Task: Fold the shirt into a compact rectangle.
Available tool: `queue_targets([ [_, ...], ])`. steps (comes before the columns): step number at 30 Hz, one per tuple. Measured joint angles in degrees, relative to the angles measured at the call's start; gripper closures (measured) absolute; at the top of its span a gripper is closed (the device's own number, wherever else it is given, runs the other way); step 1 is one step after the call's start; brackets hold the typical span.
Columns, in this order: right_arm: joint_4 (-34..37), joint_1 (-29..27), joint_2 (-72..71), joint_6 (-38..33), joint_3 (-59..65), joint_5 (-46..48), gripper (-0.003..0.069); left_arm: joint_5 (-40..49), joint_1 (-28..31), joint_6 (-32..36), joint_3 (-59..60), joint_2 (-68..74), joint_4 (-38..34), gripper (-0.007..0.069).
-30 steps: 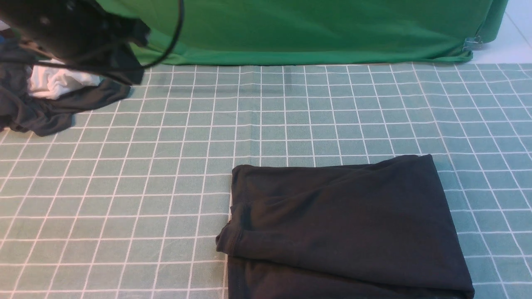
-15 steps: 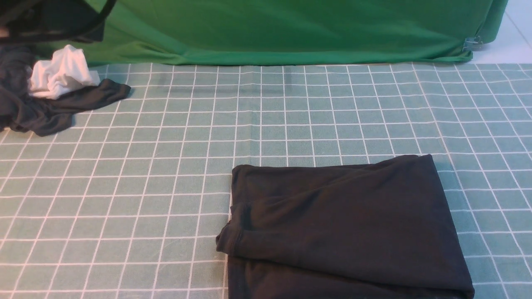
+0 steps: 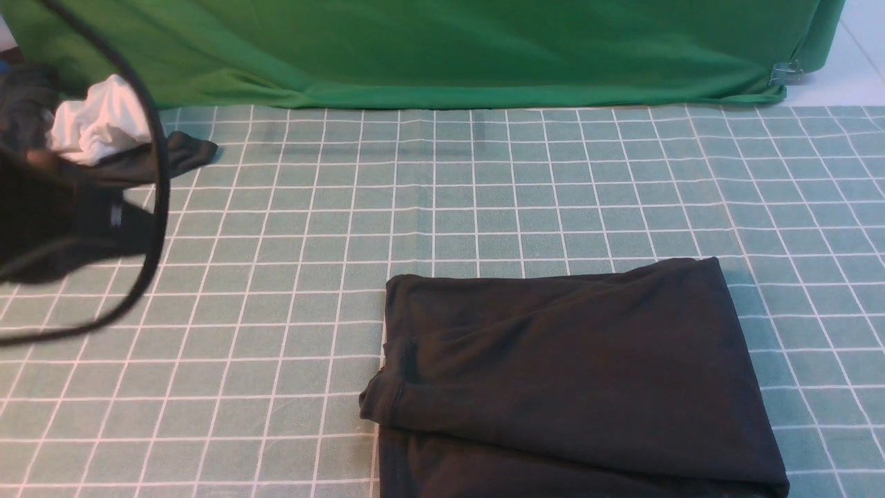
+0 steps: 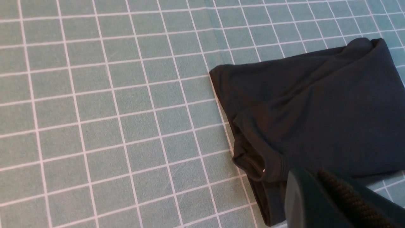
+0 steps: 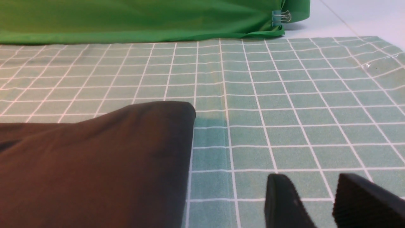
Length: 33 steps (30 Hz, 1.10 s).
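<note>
The shirt (image 3: 567,373) lies folded into a rough black rectangle near the table's front edge, right of centre, print hidden. A rolled hem or cuff sticks out at its left side (image 4: 253,161). My left gripper (image 4: 311,177) hovers high above the table, well left of the shirt, its fingers pressed together with nothing between them. The left arm (image 3: 62,221) shows as a dark blur at the left edge of the front view. My right gripper (image 5: 313,179) stands open low over bare cloth, just right of the shirt's right edge (image 5: 186,152), apart from it.
A dark grey garment bunched with a white cloth (image 3: 104,124) lies at the back left, partly behind the left arm and its cable (image 3: 155,207). A green backdrop (image 3: 484,48) closes the far side, held by a binder clip (image 5: 280,15). A checked tablecloth (image 3: 484,194) covers the table.
The left arm has swung from the top left corner down to the left edge, in front of the bunched garments. The shirt has not moved.
</note>
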Motion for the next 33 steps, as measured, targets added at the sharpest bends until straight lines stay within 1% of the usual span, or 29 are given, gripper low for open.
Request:
queue_targets([
  [5, 0.0, 0.0, 0.0, -3.6, 0.0, -1.1, 0.0421, -0.8, 0.0, 0.0, 2.7, -4.3, 0.1, 0.0612],
  [10, 0.0, 0.0, 0.0, -5.0, 0.0, -1.3, 0.0421, -1.9, 0.0, 0.0, 3.2, -7.8, 0.0, 0.0612],
  [16, 0.0, 0.0, 0.0, -10.4, 0.0, -1.8, 0.0418, -2.1, 0.0, 0.0, 3.4, -12.7, 0.0, 0.0612],
  [24, 0.0, 0.0, 0.0, -11.2, 0.0, -2.2, 0.0415, -2.7, 0.0, 0.0, 5.8, -17.4, -0.4, 0.0612],
  [27, 0.0, 0.0, 0.0, -11.2, 0.0, -2.4, 0.0415, -3.8, 0.0, 0.4, 10.4, -22.0, -2.3, 0.0612],
  [29, 0.0, 0.0, 0.0, -11.2, 0.0, -2.4, 0.0415, -6.7, 0.0, 3.3, 14.9, -27.1, -5.7, 0.0612],
  [30, 0.0, 0.0, 0.0, -11.1, 0.0, -2.5, 0.0415, -9.2, 0.0, 6.0, 18.0, -30.1, -8.7, 0.0612],
  [31, 0.0, 0.0, 0.0, -11.1, 0.0, -2.5, 0.0415, -10.2, 0.0, 6.8, 19.0, -31.3, -9.7, 0.0612],
  [33, 0.0, 0.0, 0.0, -11.1, 0.0, -2.5, 0.0415, -16.0, 0.0, 9.5, 24.5, -37.6, -14.2, 0.0612],
])
